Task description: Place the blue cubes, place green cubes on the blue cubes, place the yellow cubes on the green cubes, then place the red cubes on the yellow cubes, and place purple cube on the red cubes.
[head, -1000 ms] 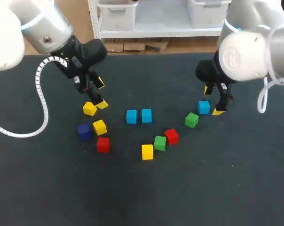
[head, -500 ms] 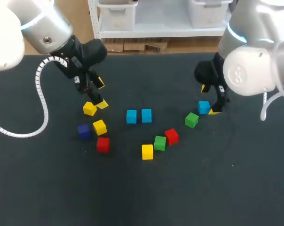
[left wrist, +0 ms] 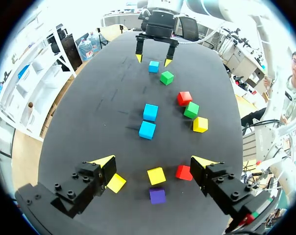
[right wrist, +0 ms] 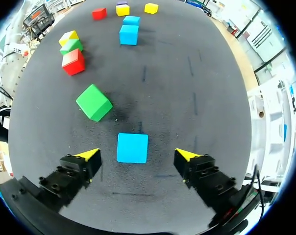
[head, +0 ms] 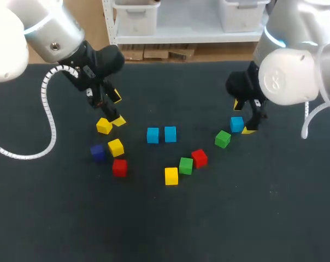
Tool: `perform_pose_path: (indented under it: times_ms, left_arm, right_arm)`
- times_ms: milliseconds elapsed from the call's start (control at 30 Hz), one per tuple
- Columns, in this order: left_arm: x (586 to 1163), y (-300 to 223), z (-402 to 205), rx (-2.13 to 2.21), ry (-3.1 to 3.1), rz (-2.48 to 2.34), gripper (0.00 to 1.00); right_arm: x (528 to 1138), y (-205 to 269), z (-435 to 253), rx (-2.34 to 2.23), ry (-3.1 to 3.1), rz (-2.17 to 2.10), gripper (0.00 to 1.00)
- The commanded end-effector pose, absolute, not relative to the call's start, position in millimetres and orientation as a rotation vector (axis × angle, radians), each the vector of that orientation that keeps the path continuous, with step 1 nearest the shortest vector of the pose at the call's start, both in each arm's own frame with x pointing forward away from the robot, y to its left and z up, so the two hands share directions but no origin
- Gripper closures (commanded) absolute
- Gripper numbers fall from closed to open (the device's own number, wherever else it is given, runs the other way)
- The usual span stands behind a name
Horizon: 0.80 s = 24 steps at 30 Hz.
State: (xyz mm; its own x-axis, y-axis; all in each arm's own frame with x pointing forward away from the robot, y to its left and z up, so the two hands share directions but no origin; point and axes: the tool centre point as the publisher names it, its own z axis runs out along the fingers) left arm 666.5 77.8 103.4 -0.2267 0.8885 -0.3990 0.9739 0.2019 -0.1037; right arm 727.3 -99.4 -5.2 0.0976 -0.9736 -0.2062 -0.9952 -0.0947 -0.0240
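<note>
Head view: eleven cubes are seen on the dark table (head: 56, 218), each resting directly on its surface. The right gripper (head: 243, 117) is held low over the table's right part, its jaws spread wide around a lone blue cube (head: 236, 124). In the right wrist view this cube is shown between the two yellow fingertips (right wrist: 185, 154) and apart from both. Its sides are set square to the fingers, and as a cube it has no long axis. Just ahead of it, a green cube (right wrist: 94, 102) is turned cornerwise to the gripper. Farther on, a red cube (right wrist: 73, 61), a second green cube (right wrist: 71, 46) and a yellow cube (right wrist: 68, 36) are found in a close slanted row.

Near the table's middle, a pair of blue cubes (head: 161, 134) is set close side by side, and in the head view the pair's line runs across the table from left to right.

The left gripper (head: 117, 109) is held well above the table's left part, opened wide with nothing gripped. Another yellow cube (head: 104, 126) lies well below one fingertip, untouched. In the left wrist view a third yellow cube (left wrist: 156, 175), a purple cube (left wrist: 157, 195) and a second red cube (left wrist: 184, 172) are clustered under the open span.
</note>
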Motion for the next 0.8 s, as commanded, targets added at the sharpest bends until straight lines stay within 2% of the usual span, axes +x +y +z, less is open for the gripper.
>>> perform_pose_path:
  times_ms: [33, 67, 100, 133, 300, 433, 500, 567, 600, 800]
  left_arm:
    - [667, 78, 103, 1.773, 2.223, -0.493, 0.0]
    - [667, 78, 103, 1.773, 2.223, -0.493, 0.0]
    - [667, 78, 103, 1.773, 2.223, -0.493, 0.0]
    - [667, 78, 103, 1.773, 2.223, -0.493, 0.0]
    - [667, 78, 103, 1.773, 2.223, -0.493, 0.0]
    - [667, 78, 103, 1.773, 2.223, -0.493, 0.0]
    - [667, 78, 103, 1.773, 2.223, -0.493, 0.0]
    - [667, 78, 103, 1.773, 2.223, -0.493, 0.0]
    - [667, 78, 103, 1.773, 2.223, -0.493, 0.0]
    - [667, 78, 103, 1.773, 2.223, -0.493, 0.0]
  right_arm:
    - [735, -98, -7, -2.215, 2.006, 0.24, 0.32]
    - [735, -97, -6, -2.216, 2.005, 0.243, 0.33]
    - [735, -97, -6, -2.217, 2.006, 0.248, 0.51]
    - [735, -96, -5, -2.216, 2.007, 0.253, 0.54]
    - [734, -94, -2, -2.219, 2.006, 0.271, 0.5]
    - [732, -91, -3, -2.224, 2.002, 0.286, 0.55]
    - [731, -91, -4, -2.226, 2.001, 0.292, 0.65]
    - [730, -90, -5, -2.228, 2.001, 0.296, 0.92]
    - [730, -89, -5, -2.227, 2.001, 0.299, 1.0]
    - [725, -88, -3, -2.228, 2.001, 0.335, 1.0]
